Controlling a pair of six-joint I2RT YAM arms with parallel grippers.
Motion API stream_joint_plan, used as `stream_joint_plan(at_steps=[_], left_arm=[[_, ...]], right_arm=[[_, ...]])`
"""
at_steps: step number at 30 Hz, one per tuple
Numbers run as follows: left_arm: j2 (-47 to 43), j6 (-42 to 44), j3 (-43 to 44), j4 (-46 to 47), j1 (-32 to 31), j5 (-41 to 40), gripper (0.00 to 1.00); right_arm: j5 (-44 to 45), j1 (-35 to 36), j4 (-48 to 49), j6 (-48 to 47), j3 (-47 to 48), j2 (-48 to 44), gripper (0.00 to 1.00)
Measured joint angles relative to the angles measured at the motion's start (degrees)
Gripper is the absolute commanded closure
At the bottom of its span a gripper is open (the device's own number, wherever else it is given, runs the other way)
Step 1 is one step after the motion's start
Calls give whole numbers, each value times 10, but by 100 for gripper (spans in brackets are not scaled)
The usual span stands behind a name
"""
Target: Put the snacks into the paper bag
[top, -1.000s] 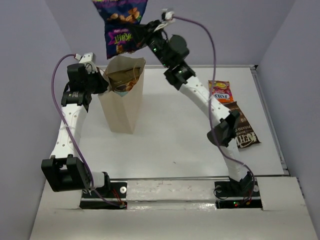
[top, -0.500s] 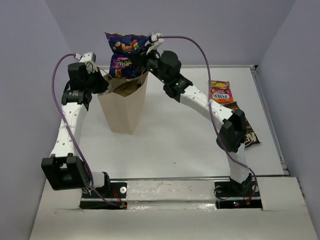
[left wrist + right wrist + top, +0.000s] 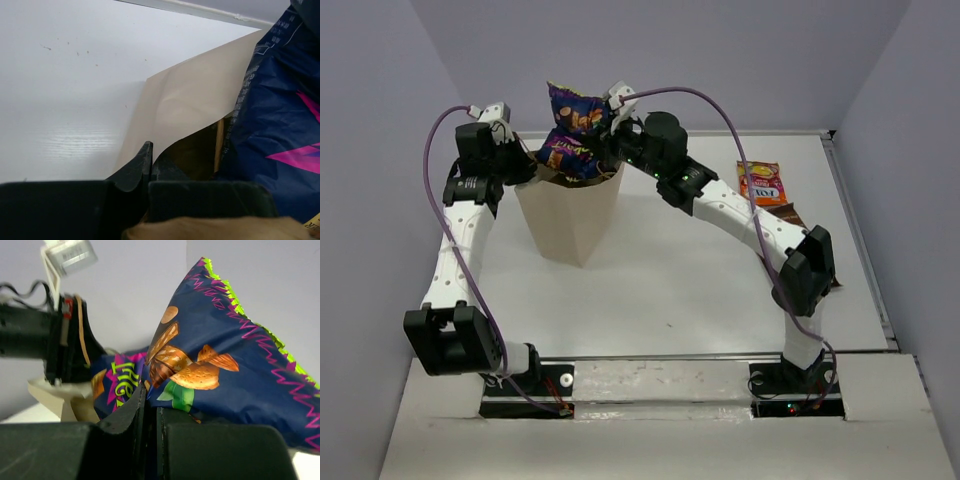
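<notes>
The paper bag [image 3: 568, 218] stands upright at the back left of the table. My left gripper [image 3: 525, 165] is shut on its left rim; the beige wall [image 3: 190, 100] shows beside my gripper [image 3: 149, 150] in the left wrist view. My right gripper [image 3: 611, 143] is shut on the purple packet [image 3: 573, 128], which is folded and sits partly in the bag's mouth. It fills the right wrist view [image 3: 225, 370] above my gripper [image 3: 149, 396] and shows in the left wrist view [image 3: 272, 115]. The small orange-red packet [image 3: 761, 183] lies at the right. The dark brown chip bag [image 3: 790, 214] is mostly hidden by my right arm. The two blue packets are out of view.
The table [image 3: 660, 290] is white with a raised rim at the back and right. Grey walls close in on three sides. My right arm arches from its base across to the bag. A purple cable loops over each arm.
My right gripper has come down and forward with the purple packet, from high above the bag into its mouth. The packet has crumpled. The left gripper has stayed on the rim.
</notes>
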Motion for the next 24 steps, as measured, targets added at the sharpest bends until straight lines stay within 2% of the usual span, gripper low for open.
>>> stream_joint_plan(at_steps=[9, 16, 22, 23, 24], left_arm=[[24, -6, 12, 5, 29, 5, 100], [24, -6, 12, 5, 37, 2, 100], [24, -5, 12, 6, 37, 19, 100], [24, -5, 12, 7, 37, 21, 100], [24, -5, 12, 7, 37, 23, 100]], right_arm=[[30, 2, -50, -93, -40, -36, 99], [59, 6, -89, -101, -53, -59, 99], [30, 8, -107, -97, -41, -53, 99], [24, 8, -117, -95, -28, -46, 92], [19, 8, -129, -93, -9, -32, 75]])
